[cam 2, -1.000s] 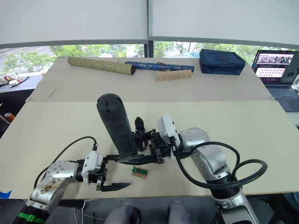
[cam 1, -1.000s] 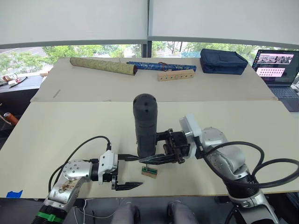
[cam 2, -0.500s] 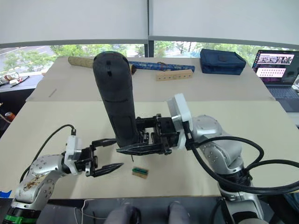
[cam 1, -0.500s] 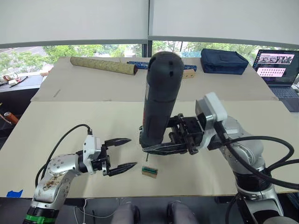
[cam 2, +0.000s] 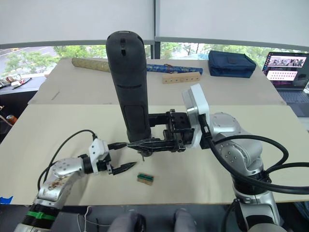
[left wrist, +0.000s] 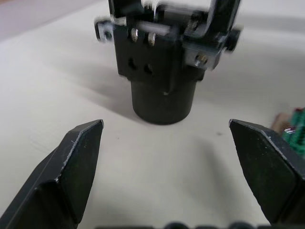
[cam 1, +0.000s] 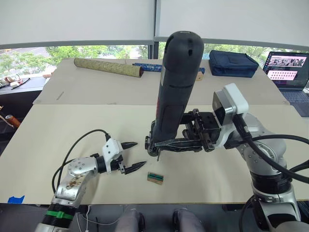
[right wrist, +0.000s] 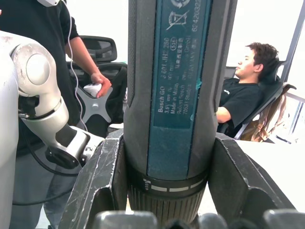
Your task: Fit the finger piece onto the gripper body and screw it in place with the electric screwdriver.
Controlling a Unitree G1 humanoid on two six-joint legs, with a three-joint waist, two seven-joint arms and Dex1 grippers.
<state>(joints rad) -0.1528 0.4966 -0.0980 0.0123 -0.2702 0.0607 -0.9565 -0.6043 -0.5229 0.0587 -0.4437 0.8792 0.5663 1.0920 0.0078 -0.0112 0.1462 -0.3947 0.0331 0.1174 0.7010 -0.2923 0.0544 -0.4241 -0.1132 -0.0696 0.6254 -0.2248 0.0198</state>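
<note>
While the right gripper (cam 1: 176,144) clamps the thick black cylindrical electric screwdriver (cam 1: 173,92) upright above the table, the finger piece is already set on the gripper body.
Left gripper (cam 1: 131,155) gapes empty; chunky black gripper body (left wrist: 164,62) stands just ahead, needing a grasp.

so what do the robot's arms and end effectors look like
Both arms are silver-grey metal with rounded joints and thick black cables looping alongside. Each wrist carries a white housing. The left end effector and right end effector each have two long black pointed fingers. The left arm has a green band near its base.
</note>
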